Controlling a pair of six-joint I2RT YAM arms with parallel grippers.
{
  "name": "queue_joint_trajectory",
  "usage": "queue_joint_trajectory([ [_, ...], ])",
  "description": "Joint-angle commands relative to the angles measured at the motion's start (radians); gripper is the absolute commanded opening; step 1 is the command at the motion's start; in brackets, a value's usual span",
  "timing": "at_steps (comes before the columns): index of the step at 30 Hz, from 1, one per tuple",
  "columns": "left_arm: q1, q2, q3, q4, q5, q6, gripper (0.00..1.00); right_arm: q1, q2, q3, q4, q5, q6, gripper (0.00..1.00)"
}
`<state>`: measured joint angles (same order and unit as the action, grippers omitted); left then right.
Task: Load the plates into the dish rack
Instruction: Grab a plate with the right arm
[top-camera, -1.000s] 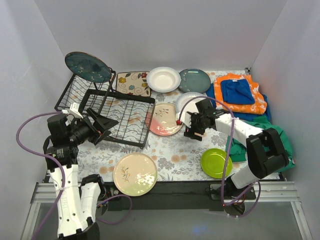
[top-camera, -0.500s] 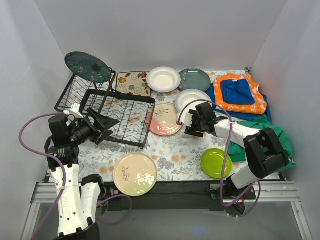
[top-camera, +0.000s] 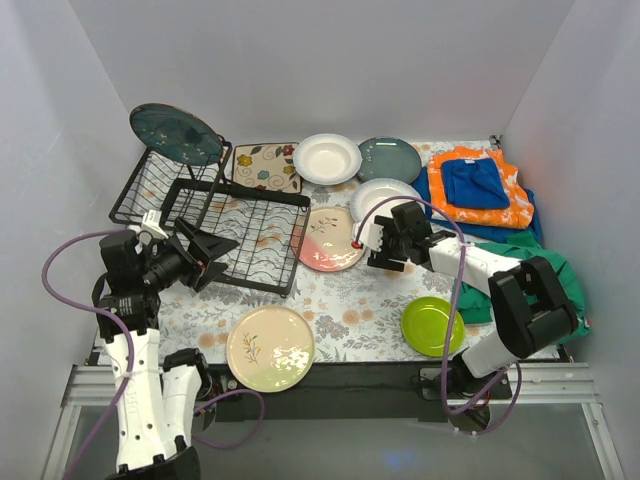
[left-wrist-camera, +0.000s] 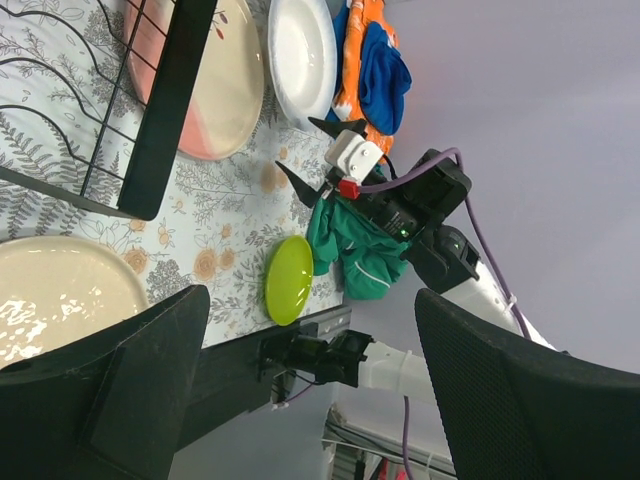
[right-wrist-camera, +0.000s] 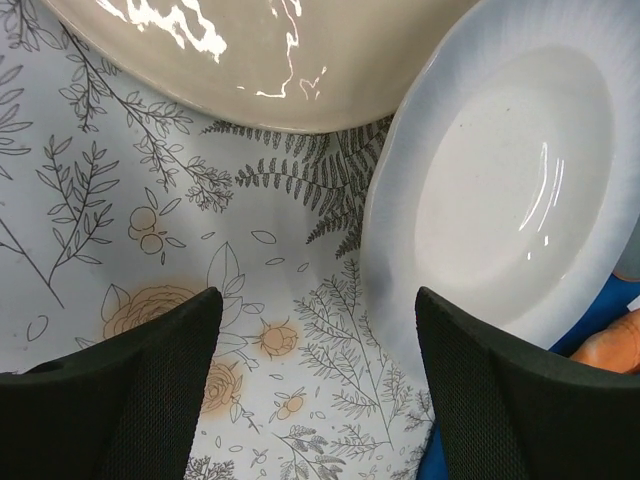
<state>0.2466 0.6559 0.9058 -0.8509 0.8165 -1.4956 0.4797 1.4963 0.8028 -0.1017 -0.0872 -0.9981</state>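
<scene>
The black wire dish rack (top-camera: 240, 235) stands at the left with a dark blue-grey plate (top-camera: 175, 133) upright at its back. My left gripper (top-camera: 205, 255) hangs open and empty by the rack's front left corner. Flat on the table lie a white deep plate (top-camera: 327, 158), a dark blue-grey plate (top-camera: 390, 160), a second white deep plate (right-wrist-camera: 500, 200), the pink-cream plate (top-camera: 328, 240), the cream plate (top-camera: 270, 348) and the lime green plate (top-camera: 432, 325). My right gripper (right-wrist-camera: 320, 390) is open just above the cloth, between the pink-cream plate (right-wrist-camera: 260, 60) and the second white deep plate.
A square floral dish (top-camera: 267, 166) lies behind the rack. An orange towel with a blue cloth (top-camera: 475, 185) and a green cloth (top-camera: 530, 260) are piled at the right. Grey walls close in three sides; the table's front edge (top-camera: 340, 372) is near the cream plate.
My right gripper has shifted slightly toward the back and turned, settling between the pink-cream plate and the white deep plate. The left arm has hardly moved.
</scene>
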Motion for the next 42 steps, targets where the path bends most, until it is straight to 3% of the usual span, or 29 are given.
queue_joint_trajectory([
  [1, 0.003, 0.022, -0.004, 0.021, 0.026, 0.0, 0.82, -0.007, 0.079, 0.053, 0.034, 0.046, 0.016, 0.83],
  [7, 0.002, 0.045, 0.001, 0.047, 0.023, -0.008, 0.82, -0.01, 0.136, 0.053, 0.12, 0.084, 0.026, 0.81],
  [15, -0.006, 0.06, -0.01, 0.087, 0.012, -0.049, 0.82, -0.007, 0.194, 0.016, 0.214, 0.116, 0.003, 0.6],
  [18, -0.013, 0.073, -0.01, 0.087, 0.0, -0.064, 0.82, -0.006, 0.188, -0.017, 0.249, 0.112, 0.0, 0.44],
  [19, -0.016, 0.074, -0.01, 0.087, -0.005, -0.068, 0.81, -0.006, 0.185, -0.027, 0.253, 0.11, -0.002, 0.35],
  [22, -0.036, 0.089, -0.013, 0.092, -0.03, -0.083, 0.81, -0.006, 0.156, -0.069, 0.284, 0.101, -0.007, 0.22],
  [28, -0.185, 0.148, -0.007, 0.171, -0.144, -0.158, 0.81, -0.006, 0.082, -0.149, 0.365, 0.098, -0.023, 0.06],
  [32, -0.372, 0.232, 0.01, 0.245, -0.246, -0.232, 0.81, -0.007, 0.027, -0.163, 0.388, 0.095, -0.011, 0.01],
  [42, -0.492, 0.378, 0.096, 0.331, -0.335, -0.331, 0.81, -0.007, -0.177, -0.208, 0.355, 0.011, 0.045, 0.01],
])
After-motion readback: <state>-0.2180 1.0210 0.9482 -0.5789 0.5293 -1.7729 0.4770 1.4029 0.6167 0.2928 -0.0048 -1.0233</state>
